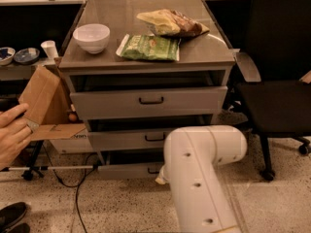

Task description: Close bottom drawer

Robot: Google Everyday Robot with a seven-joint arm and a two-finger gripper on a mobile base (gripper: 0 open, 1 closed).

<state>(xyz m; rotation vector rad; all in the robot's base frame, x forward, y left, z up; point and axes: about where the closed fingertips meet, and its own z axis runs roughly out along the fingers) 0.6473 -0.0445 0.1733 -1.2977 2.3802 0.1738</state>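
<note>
The bottom drawer is the lowest of three grey drawers in the cabinet. Its short front panel stands slightly out from the frame, with a dark gap above it. Its small dark handle shows just left of my arm. My white arm rises from the bottom of the view and covers the right part of the drawer front. My gripper is at the drawer front beside the handle, mostly hidden behind the arm. The middle drawer and top drawer also stand slightly out.
On the cabinet top are a white bowl, a green bag and a yellow-brown snack bag. A black office chair stands at the right. At the left are a cardboard box, a person's hand and floor cables.
</note>
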